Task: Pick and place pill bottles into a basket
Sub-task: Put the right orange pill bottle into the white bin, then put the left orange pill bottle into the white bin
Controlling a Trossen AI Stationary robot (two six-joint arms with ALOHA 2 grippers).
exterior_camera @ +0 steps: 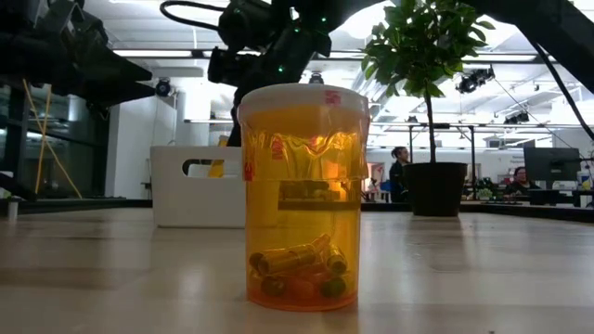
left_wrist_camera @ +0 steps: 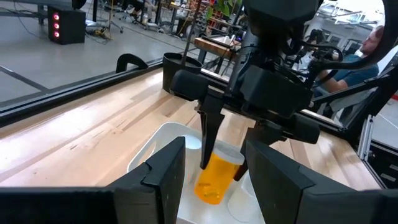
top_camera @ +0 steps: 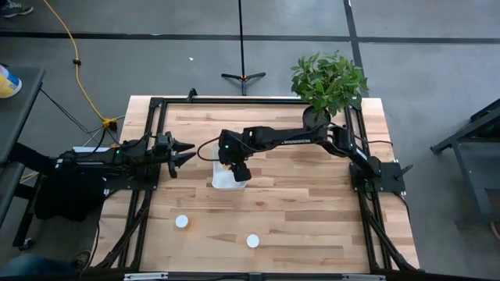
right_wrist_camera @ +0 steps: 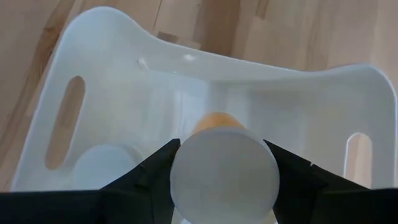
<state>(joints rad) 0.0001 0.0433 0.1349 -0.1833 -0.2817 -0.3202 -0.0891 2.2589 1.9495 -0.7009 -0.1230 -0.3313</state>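
Observation:
My right gripper [top_camera: 238,171] is over the white basket [top_camera: 221,181] at mid-table and is shut on a pill bottle [left_wrist_camera: 214,179], which has an orange body and a white cap. Another capped bottle [right_wrist_camera: 102,167] lies in the basket. Two more bottles [top_camera: 182,222] [top_camera: 252,241] stand upright on their bases on the near part of the table. One of them shows close up in the low view [exterior_camera: 302,195]. My left gripper [top_camera: 186,153] is open and empty just left of the basket, its fingers pointing toward it. My right gripper pinches the bottle's cap end [right_wrist_camera: 224,174] between its two fingers [left_wrist_camera: 208,134], one on each side of the round cap. The fingers come from above, pointing down. The bottle hangs below them, slightly tilted, its orange body inside the basket's walls; whether it touches the floor I cannot tell.
A potted plant [top_camera: 328,86] stands at the table's far right corner, beside the right arm. The basket has a handle slot in each end wall [right_wrist_camera: 65,121]. Bare wood lies between the basket and the two loose bottles.

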